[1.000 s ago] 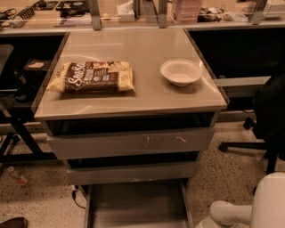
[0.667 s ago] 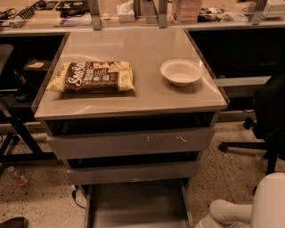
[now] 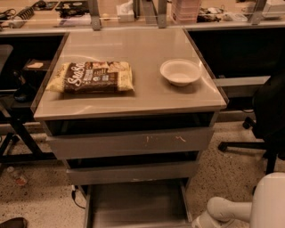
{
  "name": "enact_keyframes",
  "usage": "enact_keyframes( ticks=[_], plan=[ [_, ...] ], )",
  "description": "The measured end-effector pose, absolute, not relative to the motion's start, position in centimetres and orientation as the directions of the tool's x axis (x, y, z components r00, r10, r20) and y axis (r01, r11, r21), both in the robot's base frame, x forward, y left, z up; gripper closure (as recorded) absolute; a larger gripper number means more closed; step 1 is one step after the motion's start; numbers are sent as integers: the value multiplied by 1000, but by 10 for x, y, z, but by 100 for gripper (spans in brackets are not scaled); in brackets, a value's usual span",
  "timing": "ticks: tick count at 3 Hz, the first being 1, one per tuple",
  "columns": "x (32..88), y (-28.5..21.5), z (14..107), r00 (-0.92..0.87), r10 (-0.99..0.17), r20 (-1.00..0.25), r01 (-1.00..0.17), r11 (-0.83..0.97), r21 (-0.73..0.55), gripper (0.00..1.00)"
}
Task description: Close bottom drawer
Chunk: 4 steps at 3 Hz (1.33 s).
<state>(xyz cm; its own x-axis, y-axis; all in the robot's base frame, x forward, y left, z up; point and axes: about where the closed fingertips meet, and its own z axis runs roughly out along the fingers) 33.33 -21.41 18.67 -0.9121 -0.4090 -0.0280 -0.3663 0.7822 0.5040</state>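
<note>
The bottom drawer [image 3: 138,205] of the grey metal cabinet stands pulled out toward me. Its flat grey tray and side rails show at the bottom edge of the camera view, and its front panel is cut off below the frame. Above it are the mid-width plain drawer front [image 3: 132,172] and the widest drawer front [image 3: 129,142] with pale scratch marks. Only the white arm [image 3: 229,208] shows, at the lower right beside the open drawer. My gripper is out of view.
On the cabinet top [image 3: 147,95] lie a brown snack bag [image 3: 92,77] and a white bowl [image 3: 180,71]. A black office chair [image 3: 262,116] stands to the right and a black table frame [image 3: 18,133] to the left. A cluttered counter [image 3: 133,11] runs behind.
</note>
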Motion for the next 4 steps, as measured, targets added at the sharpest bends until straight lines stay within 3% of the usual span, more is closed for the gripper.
enact_keyframes(
  ticks=[4],
  plan=[
    [390, -200, 193, -929, -332, -164, -369, 787, 495, 100]
  ],
)
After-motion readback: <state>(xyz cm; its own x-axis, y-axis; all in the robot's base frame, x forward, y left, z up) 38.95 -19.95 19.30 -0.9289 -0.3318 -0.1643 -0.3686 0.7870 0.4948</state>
